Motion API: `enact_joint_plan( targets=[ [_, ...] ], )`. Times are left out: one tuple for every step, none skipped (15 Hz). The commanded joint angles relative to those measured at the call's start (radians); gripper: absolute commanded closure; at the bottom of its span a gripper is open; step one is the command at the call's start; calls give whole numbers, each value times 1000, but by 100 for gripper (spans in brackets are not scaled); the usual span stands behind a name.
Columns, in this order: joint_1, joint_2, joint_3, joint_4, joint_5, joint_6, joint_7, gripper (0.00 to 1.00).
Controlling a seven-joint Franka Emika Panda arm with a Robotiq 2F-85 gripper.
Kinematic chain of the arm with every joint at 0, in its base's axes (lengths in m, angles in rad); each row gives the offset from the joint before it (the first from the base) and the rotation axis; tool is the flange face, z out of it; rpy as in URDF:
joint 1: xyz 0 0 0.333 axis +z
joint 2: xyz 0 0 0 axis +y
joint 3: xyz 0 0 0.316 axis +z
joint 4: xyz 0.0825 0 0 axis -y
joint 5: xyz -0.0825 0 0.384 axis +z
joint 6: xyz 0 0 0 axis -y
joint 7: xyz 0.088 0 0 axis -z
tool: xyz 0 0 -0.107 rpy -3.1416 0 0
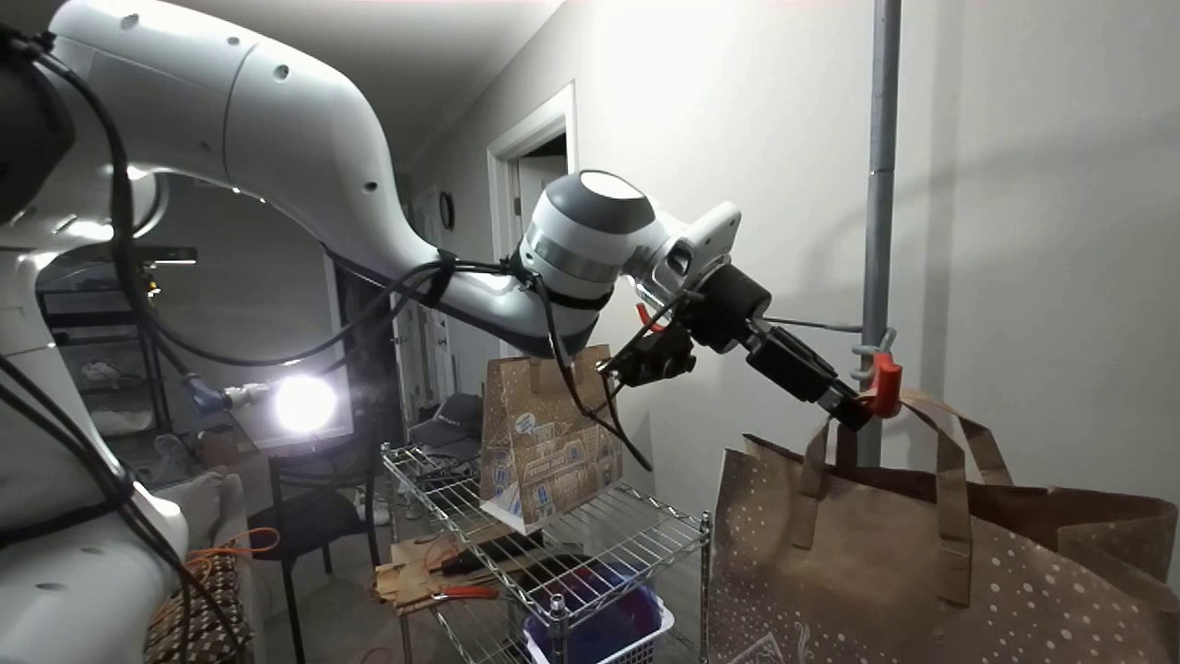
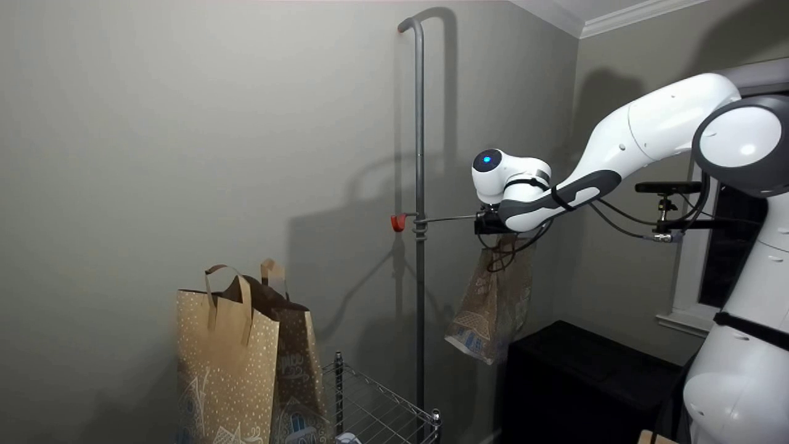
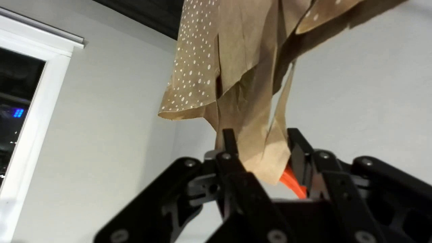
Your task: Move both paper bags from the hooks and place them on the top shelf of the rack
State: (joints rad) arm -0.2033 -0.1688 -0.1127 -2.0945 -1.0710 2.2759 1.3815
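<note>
A speckled paper bag point(image 1: 857, 572) hangs by its looped handles at an orange-red hook point(image 1: 887, 385) on the grey pole point(image 1: 880, 184). My gripper point(image 1: 853, 410) is at those handles, beside the hook. In the wrist view the handles point(image 3: 256, 155) lie between the fingers, which stand apart, and a bit of orange hook shows by the right finger. Upright on the top shelf of the rack point(image 1: 636, 563) is the other paper bag point(image 1: 553, 452). An exterior view shows the pole's second hook point(image 2: 399, 222) bare; there, my gripper is hidden behind the wrist.
Below the top shelf is a white basket point(image 1: 636, 646) with purple-blue contents. Cardboard and an orange-handled tool point(image 1: 466, 592) lie beside the rack. A thin hook arm point(image 2: 453, 219) spans from the pole to the wrist. A large black box point(image 2: 585, 382) stands near the wall.
</note>
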Motion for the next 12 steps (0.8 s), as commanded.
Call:
enact_joint_plan(
  targets=[
    [8,-7,-10,-2,-26,21,14,89],
    [9,-9,-9,-2,-25,23,13,96],
    [11,-16,-8,-4,-24,28,13,99],
    [12,-19,-7,-5,-24,28,14,100],
    [13,-26,-6,-6,-25,25,13,100],
    [13,-35,-5,-7,-25,19,10,100],
    [14,-53,-3,-10,-24,10,3,100],
    [16,-63,-1,-11,-22,3,-2,100],
    [18,-78,1,-13,-18,-6,-14,99],
    [20,-89,1,-14,-12,-12,-25,99],
    [20,-102,3,-16,-14,-16,-30,99],
    [20,-112,4,-17,-13,-17,-35,99]
  ],
)
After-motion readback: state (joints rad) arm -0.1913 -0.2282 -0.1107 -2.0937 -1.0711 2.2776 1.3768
